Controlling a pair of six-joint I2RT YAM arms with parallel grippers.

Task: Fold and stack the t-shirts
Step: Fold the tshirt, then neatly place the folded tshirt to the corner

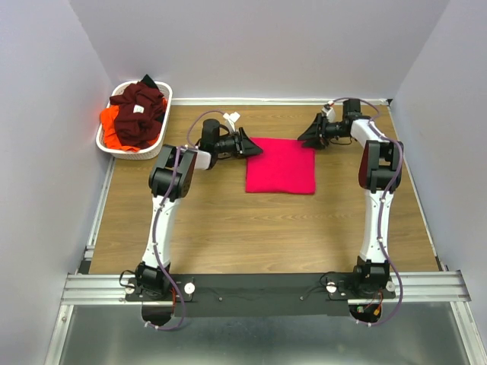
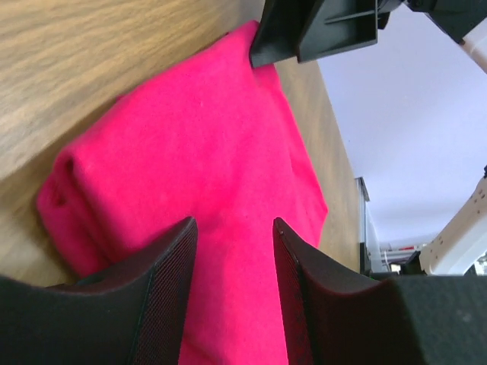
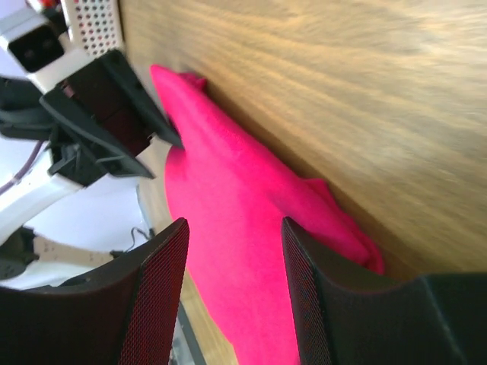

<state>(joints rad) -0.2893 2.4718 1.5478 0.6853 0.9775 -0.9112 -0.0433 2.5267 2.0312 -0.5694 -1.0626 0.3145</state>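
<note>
A bright pinkish-red t-shirt [image 1: 281,166] lies folded into a flat rectangle on the wooden table. It fills both wrist views [image 2: 205,167] [image 3: 228,205]. My left gripper [image 1: 255,147] is open and empty at the shirt's far left corner, just above the cloth [image 2: 234,228]. My right gripper [image 1: 307,138] is open and empty at the far right corner [image 3: 234,232]. Dark maroon t-shirts [image 1: 141,114] and an orange one [image 1: 111,125] lie heaped in the basket.
The white oval basket [image 1: 122,148] stands at the far left corner of the table [image 1: 213,228]. Pale walls close in the back and both sides. A metal rail [image 1: 259,287] runs along the near edge by the arm bases.
</note>
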